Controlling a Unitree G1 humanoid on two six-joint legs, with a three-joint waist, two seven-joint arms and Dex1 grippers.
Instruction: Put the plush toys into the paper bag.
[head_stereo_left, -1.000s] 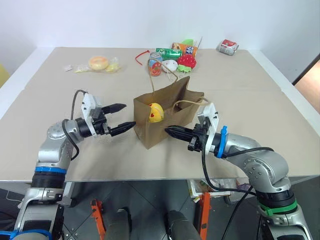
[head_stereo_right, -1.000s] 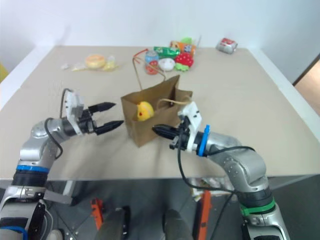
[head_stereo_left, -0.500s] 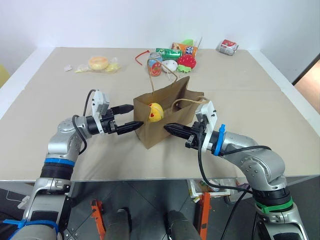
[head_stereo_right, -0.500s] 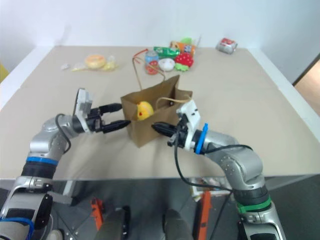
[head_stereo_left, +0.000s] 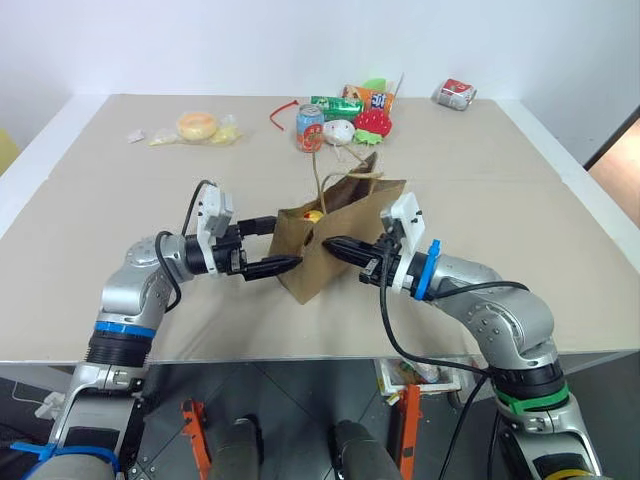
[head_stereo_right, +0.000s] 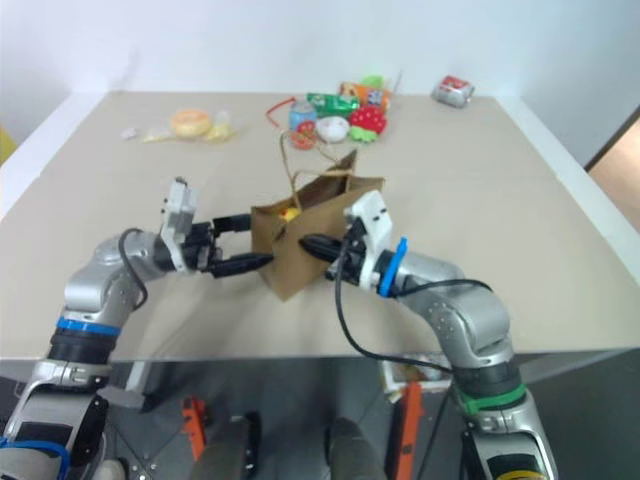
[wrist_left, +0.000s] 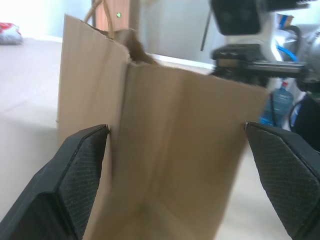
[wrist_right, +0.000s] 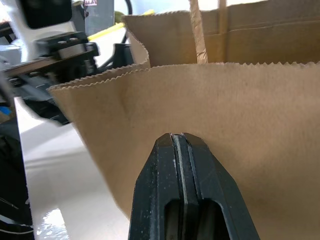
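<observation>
While the paper bag (head_stereo_left: 330, 235) is standing near the front edge of the table (head_stereo_left: 120, 180), both arms are working on it from opposite sides. Nearest the robot, the left gripper (head_stereo_left: 268, 246) is pointing across at the bag's narrow end with its fingers spread wide, one on each side of that end and holding nothing yet. The right gripper (head_stereo_left: 340, 247) is pinched fully together, its tip pressed against the bag's broad side; nothing shows between its fingers (whether it has caught a fold of paper I cannot tell).

To do this step well, I judge the left fingers should close gently on the end panel without crushing the paper, and the right tip should steady the wall, not push it inward, so the mouth keeps its shape for another toy.

Just inside the bag's mouth, the yellow ball (head_stereo_left: 314, 215) is peeking out. I cannot make out the brown monkey among the things further back, where a can (head_stereo_left: 310, 128), a white round plush (head_stereo_left: 339, 132) and a strawberry plush (head_stereo_left: 373, 122) are lying well apart from the bag.

From the left wrist view, both fingers (wrist_left: 80, 165) are framing the bag's creased end, a relation the head views only hint at. The right wrist view is showing the closed tip below the serrated top edge and a handle cord (wrist_right: 197, 30).
</observation>
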